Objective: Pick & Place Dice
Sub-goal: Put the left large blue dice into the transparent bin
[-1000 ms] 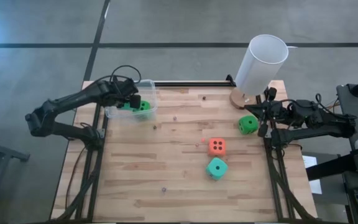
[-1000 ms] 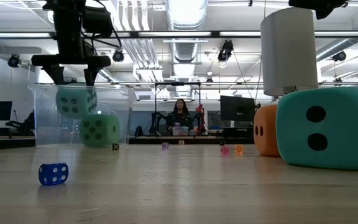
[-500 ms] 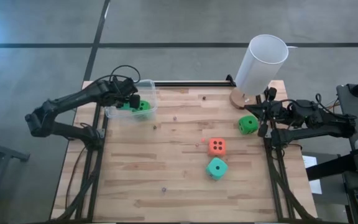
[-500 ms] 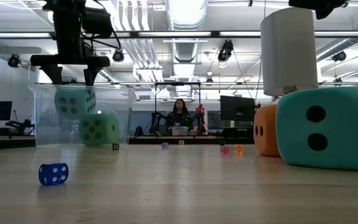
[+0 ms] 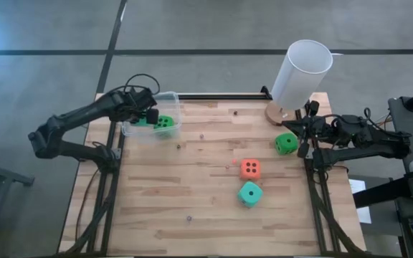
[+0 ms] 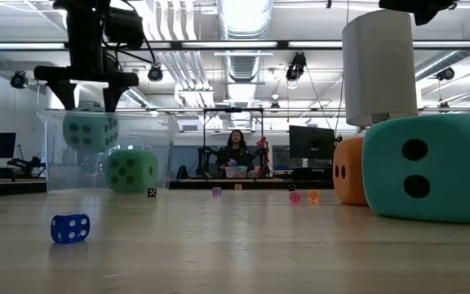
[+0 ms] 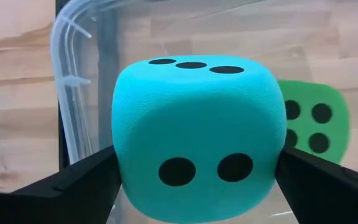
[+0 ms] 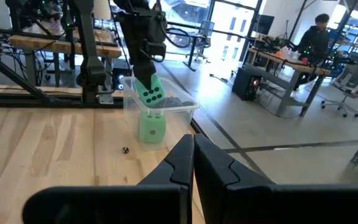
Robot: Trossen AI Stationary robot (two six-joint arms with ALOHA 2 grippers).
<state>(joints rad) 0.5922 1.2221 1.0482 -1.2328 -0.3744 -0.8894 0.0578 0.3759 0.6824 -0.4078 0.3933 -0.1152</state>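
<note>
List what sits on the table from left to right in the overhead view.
Clear plastic tub holding a green die → orange die → teal die → green die → tall white cylinder.

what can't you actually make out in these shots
- High view: the teal die between the left gripper jaws is partly hidden by the gripper itself; only part of it shows beside the green die in the clear tub.
- Left wrist view: the held teal die blocks most of the tub's inside.
- Low view: the tiny dice far back are too small to read.
</note>
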